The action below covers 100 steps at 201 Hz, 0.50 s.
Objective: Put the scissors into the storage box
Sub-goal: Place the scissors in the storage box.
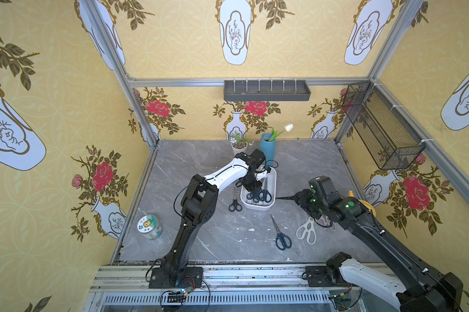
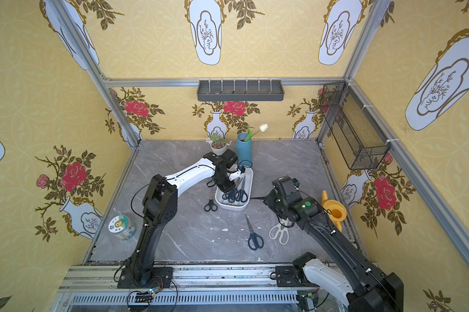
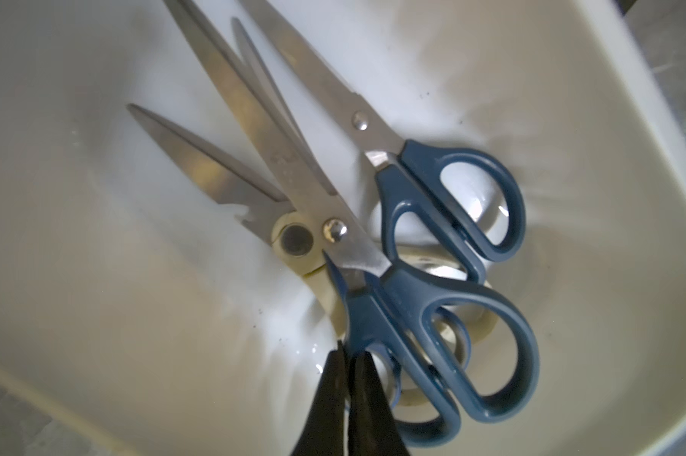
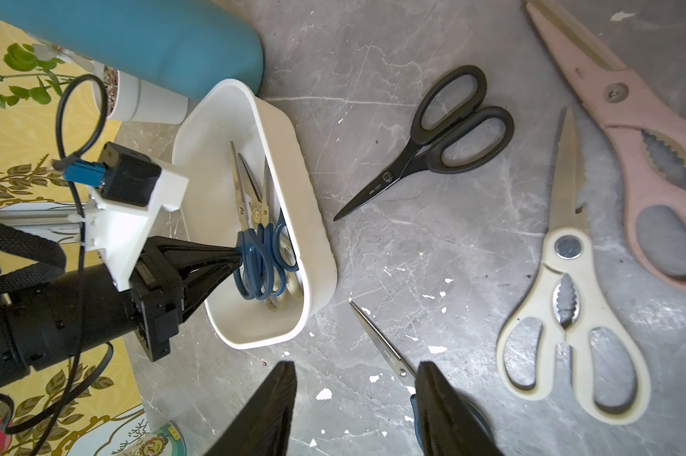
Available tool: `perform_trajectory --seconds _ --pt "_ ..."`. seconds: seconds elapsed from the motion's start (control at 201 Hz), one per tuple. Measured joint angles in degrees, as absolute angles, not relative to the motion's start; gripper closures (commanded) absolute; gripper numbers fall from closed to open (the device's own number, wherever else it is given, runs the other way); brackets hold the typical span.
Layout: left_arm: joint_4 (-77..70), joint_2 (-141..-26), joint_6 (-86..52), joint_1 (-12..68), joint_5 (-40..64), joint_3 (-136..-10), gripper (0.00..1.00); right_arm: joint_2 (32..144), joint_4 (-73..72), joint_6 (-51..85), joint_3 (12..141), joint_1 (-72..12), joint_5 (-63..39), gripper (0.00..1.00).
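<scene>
Left gripper [image 3: 349, 355] pinches blue scissors [image 3: 396, 284]; both inside storage box [image 3: 96, 316]

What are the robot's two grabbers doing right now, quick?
Left gripper: closed, tips against blue scissors in the storage box; grip unclear.
Right gripper: open, holding nothing.

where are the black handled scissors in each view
top view: black scissors lie just left of the box, near its front end.
top view: same spot, left of the box.
left wrist: not in it; only the box's inside shows.
right wrist: they lie between the box and the cream shears.
shared landmark: the white box.
</scene>
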<state>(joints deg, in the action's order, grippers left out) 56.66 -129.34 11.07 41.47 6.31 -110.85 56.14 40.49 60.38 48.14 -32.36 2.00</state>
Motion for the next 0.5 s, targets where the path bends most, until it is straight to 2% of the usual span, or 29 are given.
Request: perform_trajectory --seconds 0.085,0.154,0.269,0.358,0.498 --pt "56.7 -130.4 10.4 41.9 6.6 -111.4 0.83 56.7 40.4 60.4 48.1 -32.3 1.8 0.45" --pt "56.8 -131.0 10.0 41.9 6.6 -112.5 0.67 57.2 40.2 60.4 48.1 -32.3 1.7 0.45" --pt "57.5 -129.3 9.0 41.6 6.6 -114.3 0.46 58.5 40.2 60.3 48.1 -32.3 0.9 0.45" --pt "57.5 -123.8 8.4 41.2 7.0 -113.2 0.45 59.2 40.2 59.9 48.1 -32.3 0.5 0.45" --pt "56.3 -110.0 7.0 37.8 11.0 -103.9 0.5 60.7 41.0 58.7 49.4 -32.2 -0.1 0.45"
